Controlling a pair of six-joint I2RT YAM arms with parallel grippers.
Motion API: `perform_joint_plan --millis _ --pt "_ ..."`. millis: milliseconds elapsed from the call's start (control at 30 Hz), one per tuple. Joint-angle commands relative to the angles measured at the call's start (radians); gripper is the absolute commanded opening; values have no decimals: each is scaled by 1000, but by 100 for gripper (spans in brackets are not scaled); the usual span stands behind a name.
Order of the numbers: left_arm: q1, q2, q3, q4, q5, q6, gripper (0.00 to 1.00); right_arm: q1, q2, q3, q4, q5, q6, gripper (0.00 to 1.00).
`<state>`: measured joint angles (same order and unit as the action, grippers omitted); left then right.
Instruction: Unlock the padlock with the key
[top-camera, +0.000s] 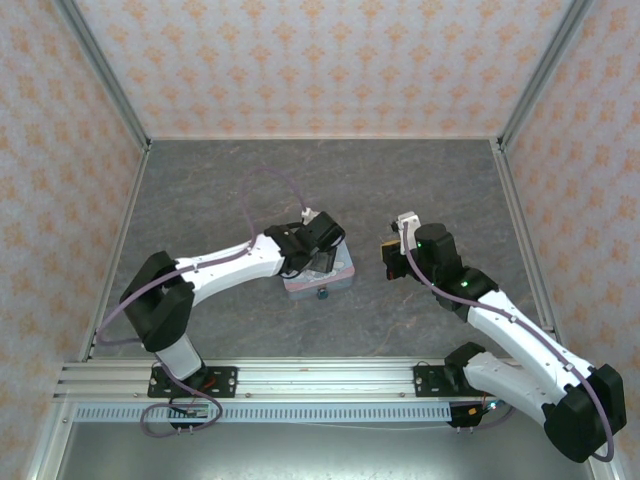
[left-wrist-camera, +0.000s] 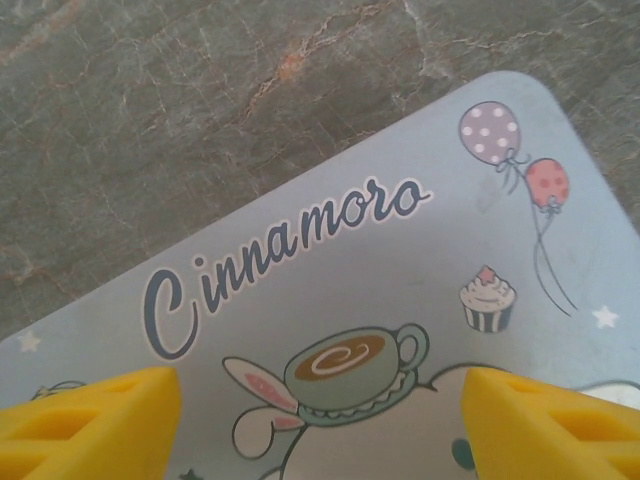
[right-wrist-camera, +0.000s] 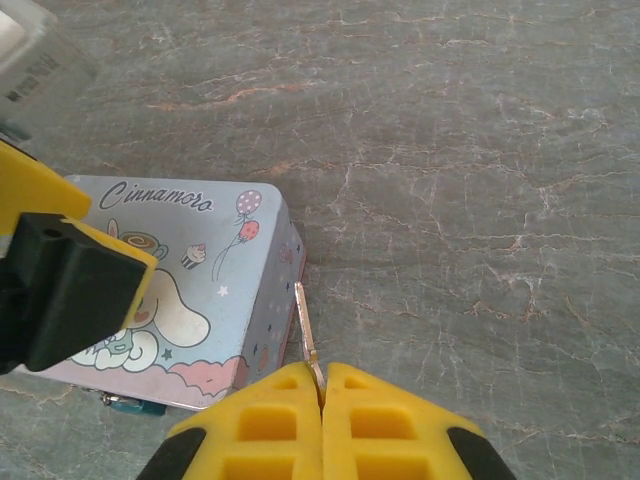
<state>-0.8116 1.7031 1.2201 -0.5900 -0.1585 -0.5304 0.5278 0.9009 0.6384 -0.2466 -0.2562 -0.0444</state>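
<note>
The right gripper (right-wrist-camera: 322, 388) has its fingers pinched shut on the key (right-wrist-camera: 306, 322), with the shaft left free, likely for insertion. The key's long axis runs up-frame, tip just beside the tin (right-wrist-camera: 180, 275) wall. The padlock (right-wrist-camera: 128, 404) sits lower left, at the tin's bottom edge. The left gripper (left-wrist-camera: 320, 410) has its fingers wide apart over the lid, holding nothing, probably steadying the tin.

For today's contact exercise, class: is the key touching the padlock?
Apart. The right wrist view shows the key pinched in the right tool, a clear gap from the teal padlock beside the cartoon tin.
</note>
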Motion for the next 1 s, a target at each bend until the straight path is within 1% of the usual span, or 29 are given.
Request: perform_joint_plan --millis 0,167,267,333,367,533,733,800,900,967 --pt "-1 37 54 -65 -20 -59 74 6 -5 6 11 26 13 0" --pt "36 82 48 -46 57 -95 73 7 -6 4 -5 25 17 0" --pt "62 93 27 8 105 -59 70 7 -7 0 -7 22 20 0" --pt "76 111 32 34 128 -11 68 6 -7 -2 -8 23 24 0" --pt "81 123 46 35 126 35 67 7 -6 -3 -8 21 24 0" --pt "98 199 137 -14 97 197 63 6 -19 -3 -20 29 19 0" --pt "107 280 207 -69 130 413 60 7 -74 -9 -51 49 8 0" --pt "112 296 225 -96 158 481 60 7 -92 -10 -61 48 3 0" --pt "129 307 234 -125 268 565 60 7 -110 -13 -69 39 1 0" --pt "142 312 241 -145 299 602 59 7 -115 -16 -70 31 -1 0"
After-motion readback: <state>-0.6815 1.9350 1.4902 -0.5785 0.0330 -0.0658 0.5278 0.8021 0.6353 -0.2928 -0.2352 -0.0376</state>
